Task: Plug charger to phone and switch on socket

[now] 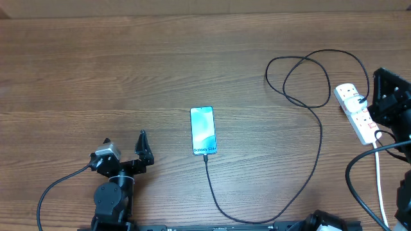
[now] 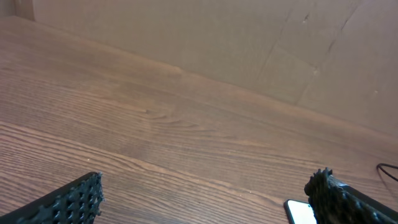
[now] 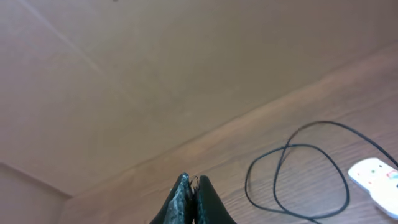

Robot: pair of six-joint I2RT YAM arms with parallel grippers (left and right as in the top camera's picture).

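Broad desk (image 1: pixel 128 70) of brown wood-grain laminate, filling the overhead view, grain running side to side. Behind its far edge, in both wrist views, a plain tan panel wall (image 2: pixel 261 43) with faint creases and seams, much like cardboard.

Near the middle of the desk, a slim black-edged rectangular smartphone (image 1: pixel 203 131), lying flat, screen up and lit pale blue-white, long side pointing away from the robot. Touching its near short edge, the small black tip of a long thin black charger cable (image 1: pixel 319 151); whether fully seated, cannot tell. From there, sweeps toward the near edge, bends right, climbs, and curls into two overlapping loops at the far right, just beside a white elongated plastic power strip (image 1: pixel 355 110) with small red switches. Trailing from the strip toward the near right edge, a thick white cord (image 1: pixel 380 183).

Left claw (image 1: pixel 124 144) low at the near left, well apart from the smartphone, spread wide, studded black fingers (image 2: pixel 78 199) at either side of its wrist view, nothing between them. Right claw (image 3: pixel 190 186) at the far right by the power strip, pinched fully together, holding nothing visible; contact with the strip not discernible.
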